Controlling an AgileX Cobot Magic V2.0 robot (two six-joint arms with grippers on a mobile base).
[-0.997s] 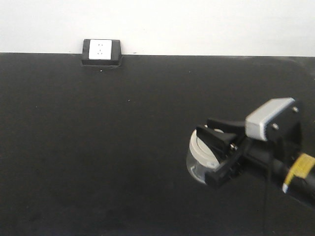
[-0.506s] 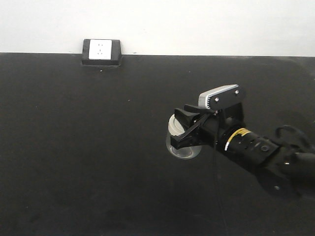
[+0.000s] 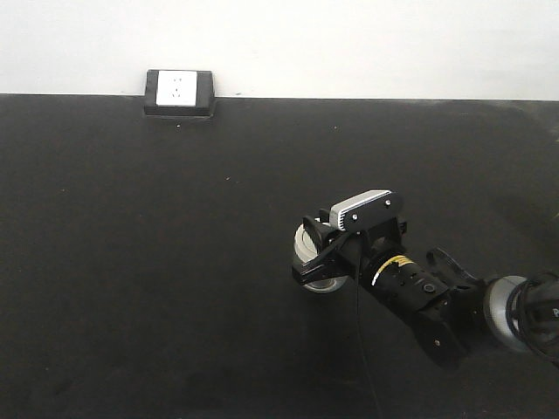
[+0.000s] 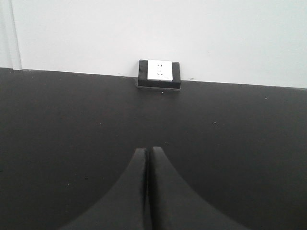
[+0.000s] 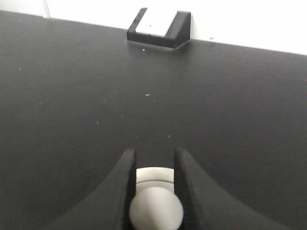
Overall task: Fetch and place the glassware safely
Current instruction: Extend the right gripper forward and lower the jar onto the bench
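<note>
Right end effector [image 5: 153, 153] moved left, clamped on round-lidded glass jar [image 5: 156, 211], left end effector [image 4: 146, 151] together.

Wall [image 3: 349, 44]: plain white, evenly lit.
Surface [image 3: 131, 262]: matte black, dust-specked.
Socket box [image 3: 179, 92]: black, white faceplate, against wall.

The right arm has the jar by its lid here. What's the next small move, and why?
Probably ease straight down until the small clear glass jar with the off-white knobbed lid surely rests on the black tabletop, before opening. The right gripper is clamped on its lid, and whether the base touches cannot be told.
</note>
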